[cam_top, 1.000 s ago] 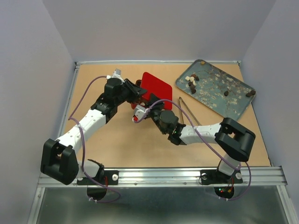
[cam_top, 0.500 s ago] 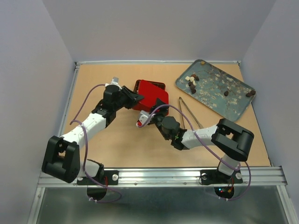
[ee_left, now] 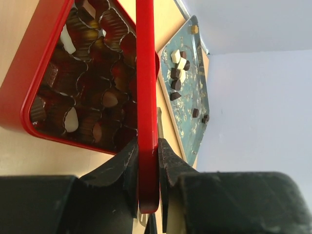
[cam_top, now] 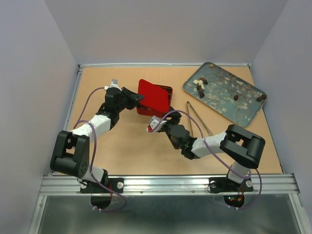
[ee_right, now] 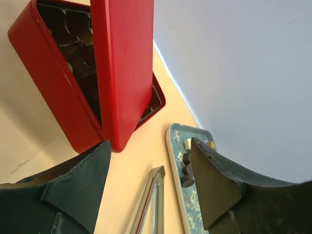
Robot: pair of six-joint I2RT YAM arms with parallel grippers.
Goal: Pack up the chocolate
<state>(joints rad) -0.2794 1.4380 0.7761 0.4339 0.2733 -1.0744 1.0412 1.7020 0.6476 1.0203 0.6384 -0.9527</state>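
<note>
Between left jaws: red lid (ee_left: 146,97) clamped edge-on, tilted over box (ee_left: 22,83) of chocolate (ee_left: 68,43), likely for closing; right jaws wide, empty, beside box.

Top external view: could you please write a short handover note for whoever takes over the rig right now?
Left gripper: shut on the red lid, held tilted over the open red box.
Right gripper: open, empty, beside the box.
Some chocolate sits in the box's cups; more lies on the tray.
Tongs lie beside the tray.
To do: pack the tray pieces, close the lid.
</note>
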